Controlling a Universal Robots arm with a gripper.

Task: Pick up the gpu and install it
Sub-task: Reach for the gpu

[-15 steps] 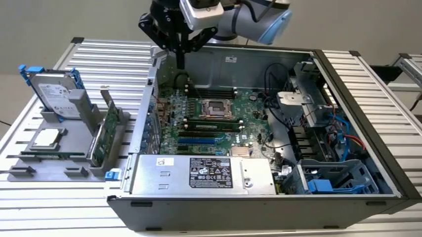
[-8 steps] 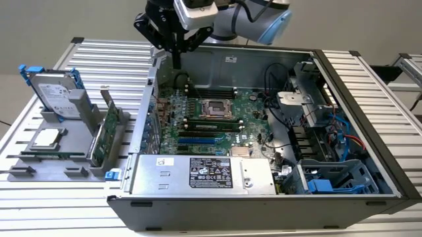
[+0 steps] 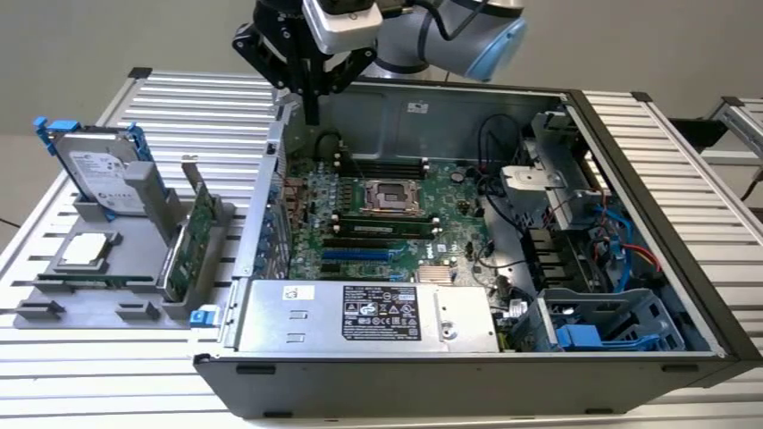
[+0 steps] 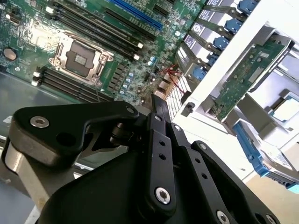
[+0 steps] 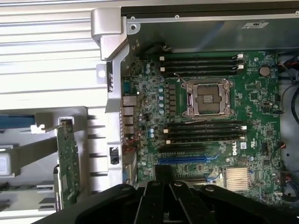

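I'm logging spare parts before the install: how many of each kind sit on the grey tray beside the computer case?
hard drive: 1
graphics card: 1
processor chip: 1
memory stick: 1
Total: 4

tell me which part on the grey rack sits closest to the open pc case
The gpu, the green card standing on edge beside the case; the blue-framed hard drive and the flat silver chip sit farther to the exterior view's left.
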